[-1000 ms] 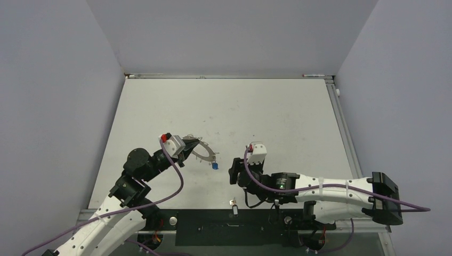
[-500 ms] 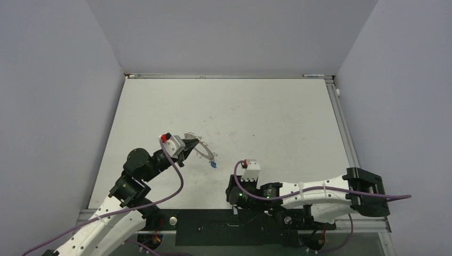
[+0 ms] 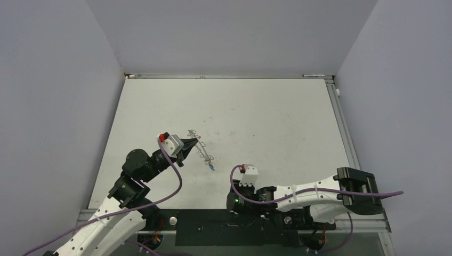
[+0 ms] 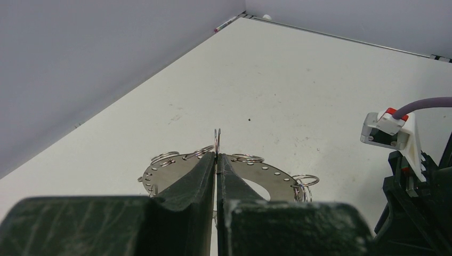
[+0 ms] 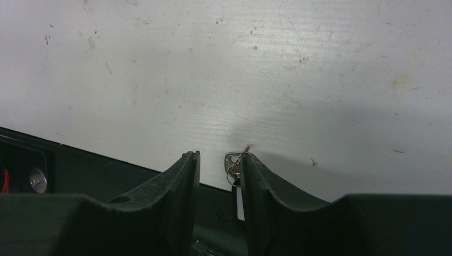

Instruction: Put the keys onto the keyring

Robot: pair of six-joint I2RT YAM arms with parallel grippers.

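My left gripper (image 3: 194,143) is shut on a thin wire loop at the rim of the keyring (image 3: 202,151), a flat grey ring carried tilted over the table. A small blue tag (image 3: 213,167) hangs from it. In the left wrist view the fingertips (image 4: 217,156) pinch the upright loop, and the keyring (image 4: 266,173) spreads out behind them. My right gripper (image 5: 219,158) is low at the table's near edge, its jaws apart. The tiny key (image 5: 233,162) lies between them, against the right finger. From above the key is hidden under the right gripper (image 3: 235,204).
A black rail (image 3: 213,226) runs along the near table edge, right below the right gripper; the rail (image 5: 106,176) also shows in the right wrist view. Grey walls enclose the white table (image 3: 240,106). The right wrist's camera housing (image 4: 392,128) stands close to the right of the keyring.
My right arm has swung back toward the near edge and come down over the key, its jaws narrowing. The keyring has tipped more on edge in the left gripper.
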